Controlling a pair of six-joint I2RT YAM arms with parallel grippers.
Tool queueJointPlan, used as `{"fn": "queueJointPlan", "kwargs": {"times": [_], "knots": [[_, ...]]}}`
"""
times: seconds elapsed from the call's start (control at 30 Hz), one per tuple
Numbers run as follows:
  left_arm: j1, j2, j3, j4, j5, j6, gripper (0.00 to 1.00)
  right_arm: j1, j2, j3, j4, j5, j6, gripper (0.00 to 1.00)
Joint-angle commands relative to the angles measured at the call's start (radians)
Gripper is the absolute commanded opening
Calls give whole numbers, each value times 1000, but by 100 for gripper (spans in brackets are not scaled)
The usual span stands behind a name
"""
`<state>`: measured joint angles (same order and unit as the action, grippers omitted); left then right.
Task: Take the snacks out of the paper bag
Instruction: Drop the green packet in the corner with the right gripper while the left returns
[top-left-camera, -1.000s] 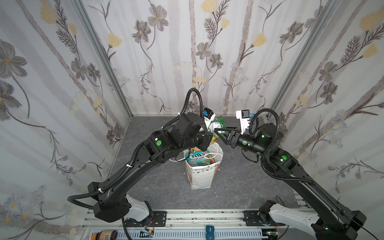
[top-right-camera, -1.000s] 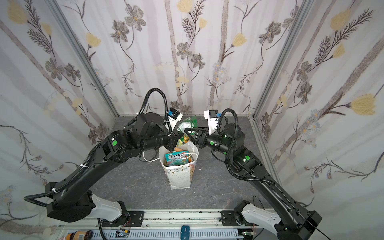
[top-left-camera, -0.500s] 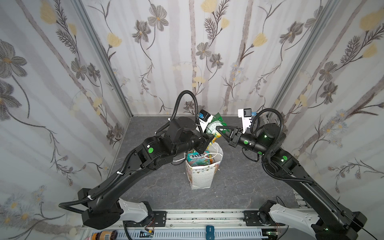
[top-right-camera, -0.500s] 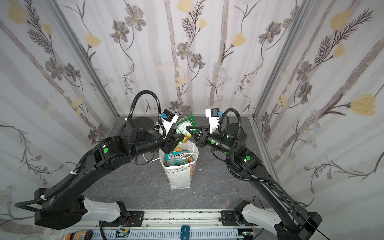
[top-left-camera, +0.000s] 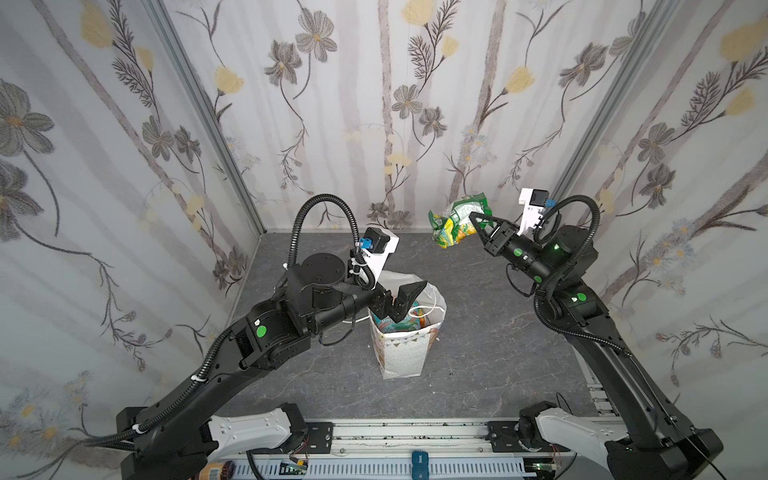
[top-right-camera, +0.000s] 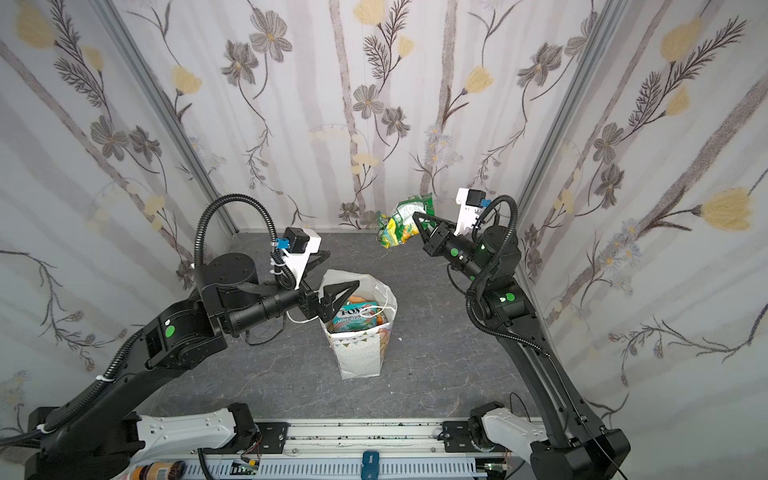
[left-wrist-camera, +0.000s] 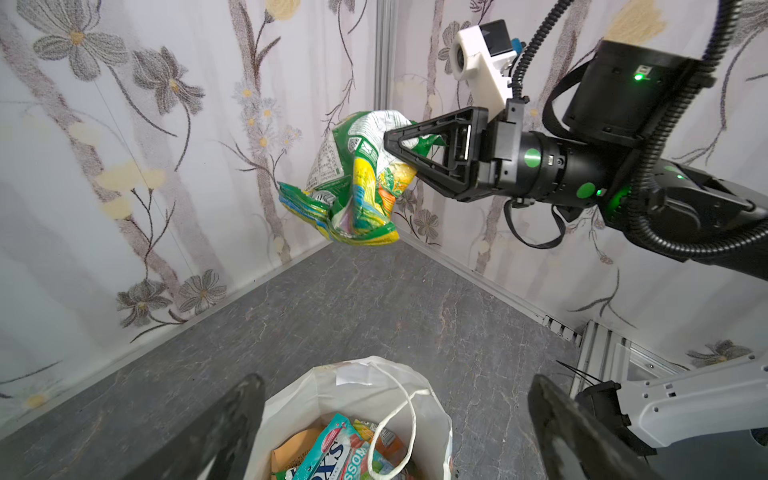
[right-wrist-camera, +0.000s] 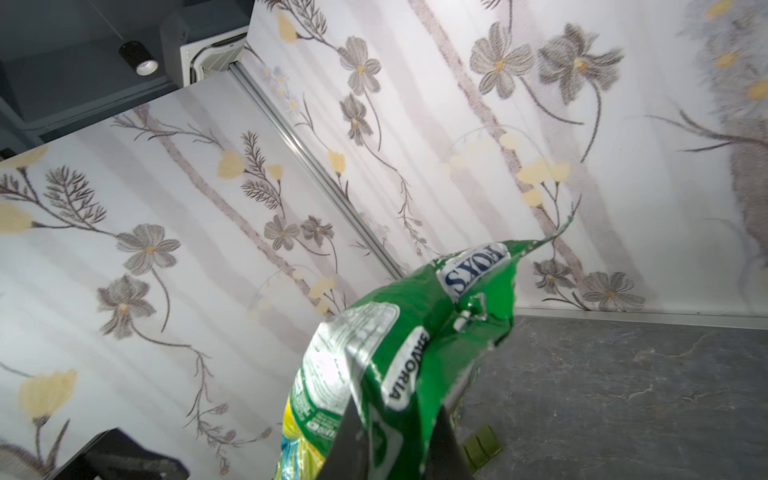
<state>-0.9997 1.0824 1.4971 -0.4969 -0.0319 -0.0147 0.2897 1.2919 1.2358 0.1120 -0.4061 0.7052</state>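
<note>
The white paper bag (top-left-camera: 401, 349) (top-right-camera: 360, 353) stands upright mid-floor, its mouth open. Inside it lie snacks: a teal packet (top-right-camera: 358, 316) (left-wrist-camera: 330, 451) among orange and tan ones. My left gripper (top-left-camera: 411, 301) (top-right-camera: 338, 301) (left-wrist-camera: 395, 380) hovers open just over the bag's mouth with nothing between its fingers. High above the back right of the floor, my right gripper (top-left-camera: 473, 218) (top-right-camera: 415, 216) (left-wrist-camera: 388, 141) (right-wrist-camera: 395, 415) is shut on a crumpled green and yellow snack packet (top-left-camera: 455, 222) (top-right-camera: 400, 225) (left-wrist-camera: 353, 187) (right-wrist-camera: 399, 353), which hangs clear of the bag.
Flowered walls close in the grey floor on three sides. The floor below the right gripper is bare. A metal rail (top-left-camera: 415, 436) with both arm bases runs along the front edge.
The left gripper let go of the green packet, opened wide and drew back up over the bag. The right gripper shut on the packet and carried it off to the right.
</note>
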Motion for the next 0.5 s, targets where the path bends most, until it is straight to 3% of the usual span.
{"fn": "queueJointPlan", "kwargs": {"times": [0.0,0.33,0.47], "knots": [[1,-16,-24,35,4,30,100,-80,45,-13,99,-20,23,0],[1,-51,-130,41,25,77,100,-329,298,-22,202,-102,29,0],[1,-75,-185,71,32,107,100,-415,487,34,192,-119,10,0]]}}
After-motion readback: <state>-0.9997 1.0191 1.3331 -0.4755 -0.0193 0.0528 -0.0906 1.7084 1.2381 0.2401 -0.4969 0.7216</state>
